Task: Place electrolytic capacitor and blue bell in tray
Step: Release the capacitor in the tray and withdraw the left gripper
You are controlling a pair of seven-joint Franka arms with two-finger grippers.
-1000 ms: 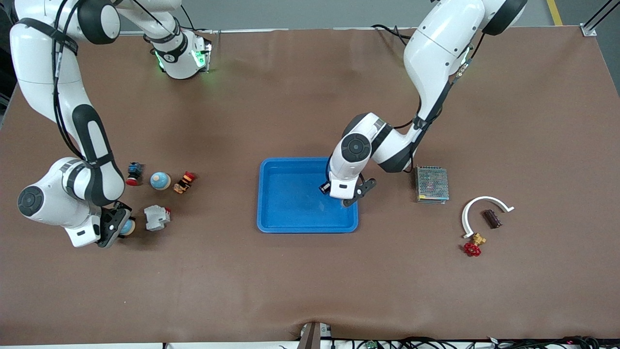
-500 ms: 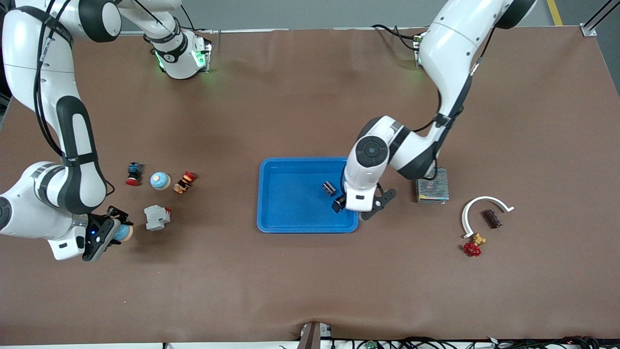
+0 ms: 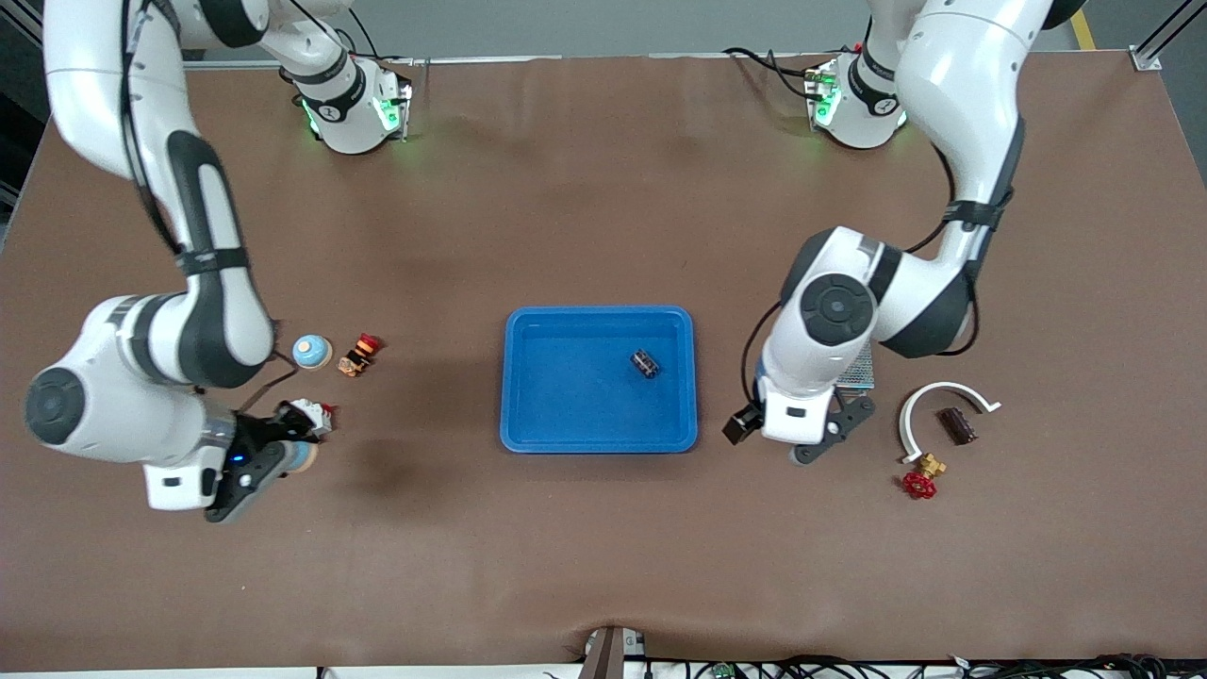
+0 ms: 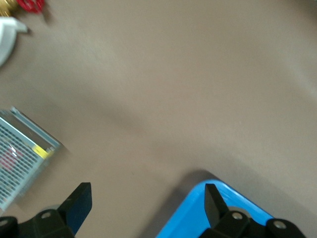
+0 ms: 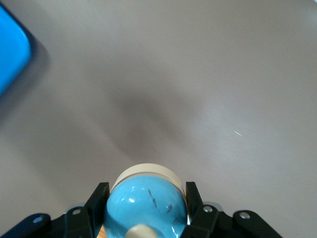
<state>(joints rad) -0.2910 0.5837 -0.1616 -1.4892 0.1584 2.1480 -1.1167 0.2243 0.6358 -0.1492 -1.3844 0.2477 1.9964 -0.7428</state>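
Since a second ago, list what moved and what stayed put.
The left gripper let go of the capacitor, which now lies in the tray, then pulled back open toward the mesh box. The right gripper, shut on a blue bell, lifted it and started toward the tray. The other small parts stayed put.

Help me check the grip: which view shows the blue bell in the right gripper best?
The right wrist view: the blue bell fills the gap between the fingers of the right gripper, pinched at both sides. The front view shows only a sliver of it under that gripper. The left wrist view misses it.
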